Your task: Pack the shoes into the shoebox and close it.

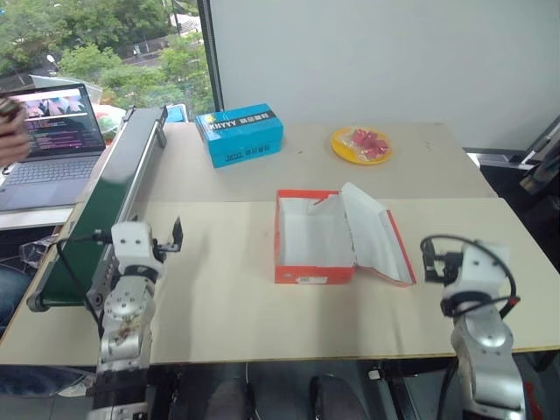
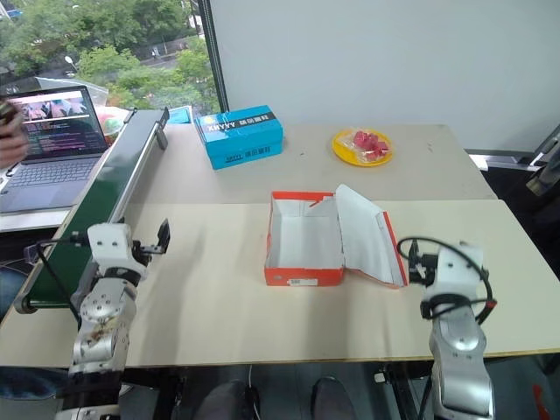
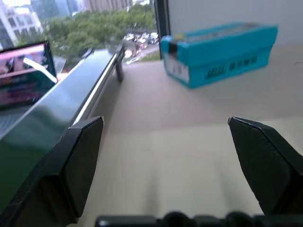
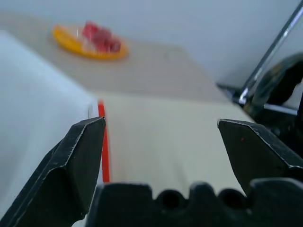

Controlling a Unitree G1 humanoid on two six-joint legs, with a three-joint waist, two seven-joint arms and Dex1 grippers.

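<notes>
The left gripper point(image 3: 165, 142) and the right gripper point(image 4: 161, 142) hover low over the near part of the desk point(image 1: 219, 315), each with its fingers spread wide and holding nothing. Between them, at the middle of the desk, the red-orange shoebox point(image 1: 313, 238) stands open, its white inside empty, the hinged lid point(image 1: 376, 234) leaning out toward the right gripper, which is just beside it. Farther back lie a blue box with white lettering point(image 1: 239, 133) and a yellow plate of red pieces point(image 1: 360, 144). A green conveyor point(image 1: 105, 201) runs along the desk's left edge, with an open laptop point(image 1: 48, 144) beyond it.
</notes>
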